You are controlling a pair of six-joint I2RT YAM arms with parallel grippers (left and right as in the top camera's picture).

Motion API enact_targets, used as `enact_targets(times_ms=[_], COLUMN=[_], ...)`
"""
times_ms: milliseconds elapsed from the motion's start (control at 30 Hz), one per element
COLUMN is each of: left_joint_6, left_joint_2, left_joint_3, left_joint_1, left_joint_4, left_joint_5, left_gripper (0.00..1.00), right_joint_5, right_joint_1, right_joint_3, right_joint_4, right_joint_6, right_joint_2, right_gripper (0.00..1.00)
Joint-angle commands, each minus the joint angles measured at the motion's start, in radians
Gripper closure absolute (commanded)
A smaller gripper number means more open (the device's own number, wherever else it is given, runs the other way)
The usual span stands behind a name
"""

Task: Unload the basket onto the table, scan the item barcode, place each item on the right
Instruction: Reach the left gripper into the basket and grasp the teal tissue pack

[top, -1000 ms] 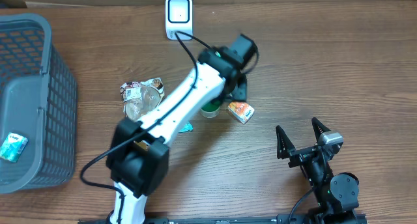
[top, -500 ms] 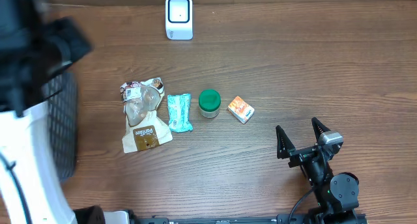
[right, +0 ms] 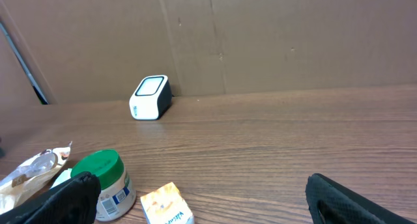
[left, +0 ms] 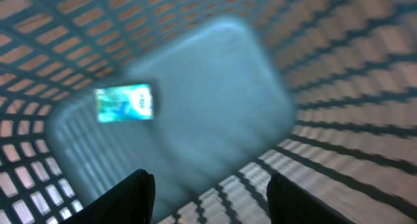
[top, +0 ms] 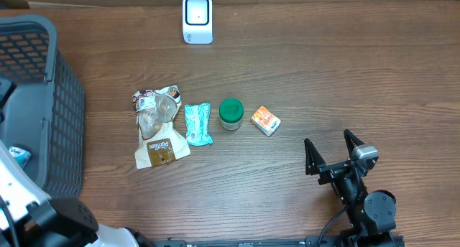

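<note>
The left pincer [left: 207,185] is open and empty over the grey basket [left: 339,74]. A small blue packet [left: 124,102] lies on the basket floor, at five o'clock from the pincer, not touching it. The right pincer [right: 208,195] is wide open and empty. The white scanner [top: 197,19] stands far off at the twelve o'clock edge of the worktop [top: 345,75].

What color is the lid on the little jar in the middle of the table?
The lid is green, and it shows best in the overhead view.
</note>
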Motion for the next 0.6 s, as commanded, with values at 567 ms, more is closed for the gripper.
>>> enact_targets(times_ms=[567], left_joint_6=[0.416], left_joint_2=[0.169], left_joint_3=[-0.489], left_joint_1=[0.097], left_joint_4=[0.531], left_joint_5=[-0.195], left_gripper=[0.46], right_joint_5=[-0.001], right_joint_1=[-0.002], right_joint_3=[-0.011], right_joint_4=[0.003], right_joint_6=[-0.004], right_joint_2=[-0.012], right_gripper=[0.00])
